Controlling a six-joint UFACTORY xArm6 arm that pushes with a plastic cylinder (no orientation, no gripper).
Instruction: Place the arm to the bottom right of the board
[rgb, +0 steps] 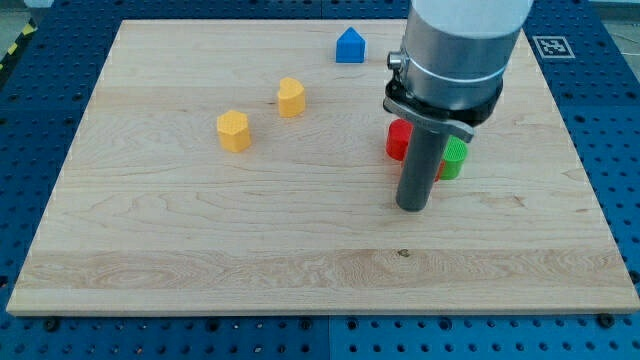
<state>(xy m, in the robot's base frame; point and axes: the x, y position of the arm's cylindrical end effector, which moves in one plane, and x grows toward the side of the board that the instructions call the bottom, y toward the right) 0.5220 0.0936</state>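
Observation:
My tip (412, 207) rests on the wooden board (200, 250), right of the board's middle. The rod stands just in front of a red block (399, 139) and a green block (454, 158), partly hiding both; they look like cylinders. A blue house-shaped block (350, 45) sits near the view's top, above my tip. A yellow heart-shaped block (291, 97) and a yellow hexagonal block (233, 131) lie to the view's left of my tip.
The arm's grey cylinder body (460, 45) hangs over the board's upper right. A blue perforated table (610, 120) surrounds the board. A black-and-white marker (548, 45) lies past the board's top right corner.

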